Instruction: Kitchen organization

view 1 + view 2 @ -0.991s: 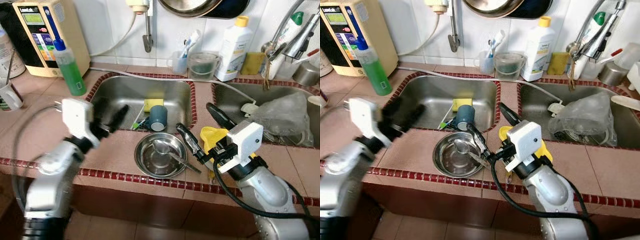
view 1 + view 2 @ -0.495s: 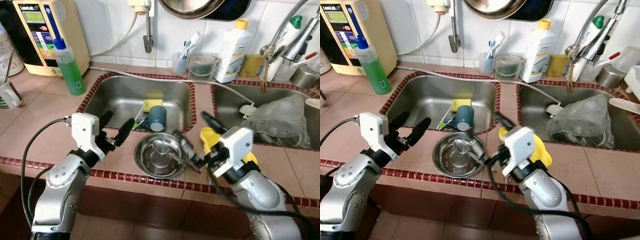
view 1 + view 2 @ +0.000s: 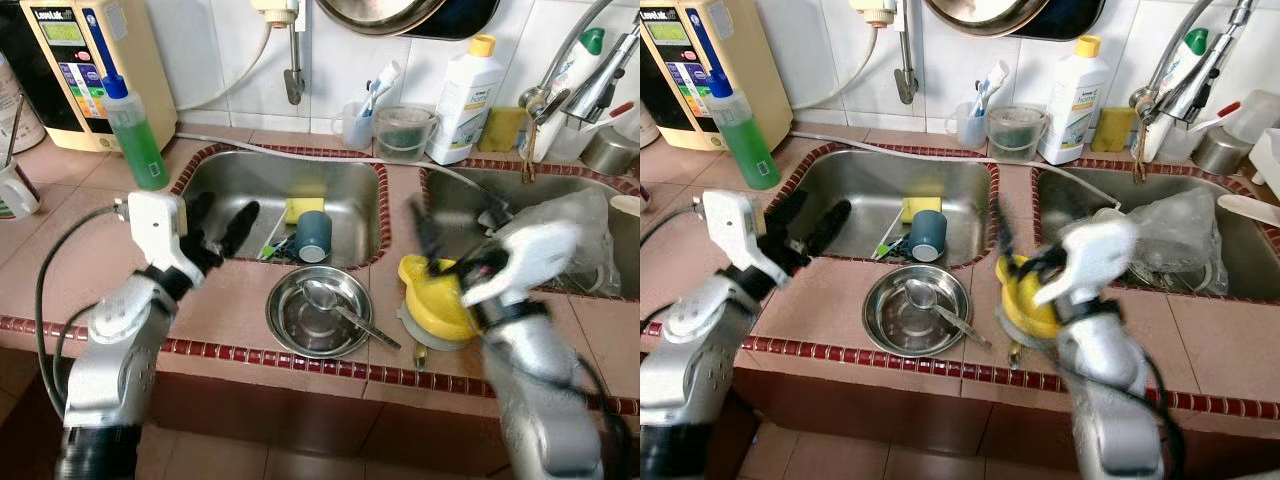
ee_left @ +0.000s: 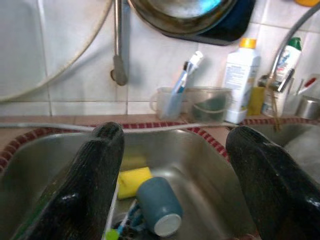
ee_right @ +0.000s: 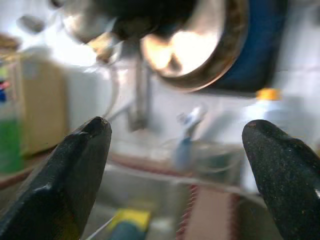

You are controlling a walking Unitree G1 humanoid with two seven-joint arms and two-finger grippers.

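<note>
Tiled kitchen counter [image 3: 70,270] w/ double sink; wall behind carries a hung pan [image 3: 385,14], a water unit [image 3: 82,60] and bottles. Left sink [image 3: 275,195]: yellow sponge [image 3: 305,209] and blue cup [image 3: 316,238] lying on its side beside utensils, i.e. dirty items parked for washing. Right sink [image 3: 480,215]: crumpled plastic bag [image 3: 570,235]. On the ledge between basins and front edge sits a steel bowl [image 3: 319,310] w/ a ladle [image 3: 322,295] resting inside; a yellow plastic bowl stands just beside it on the robot's right.

Left gripper [image 3: 215,228]: fingers spread apart, empty, held over the near rim of the left sink and aimed at the back wall above the cup, as the left wrist view confirms; judged a pre-reach stance. Right gripper [image 3: 1025,262]: motion-blurred, above the yellow bowl; right wrist view shows its fingertips [image 5: 75,150] wide apart, nothing between them, pointed at the back wall rather than down. Probable next targets: cup or bowl; neither touched yet.
</note>
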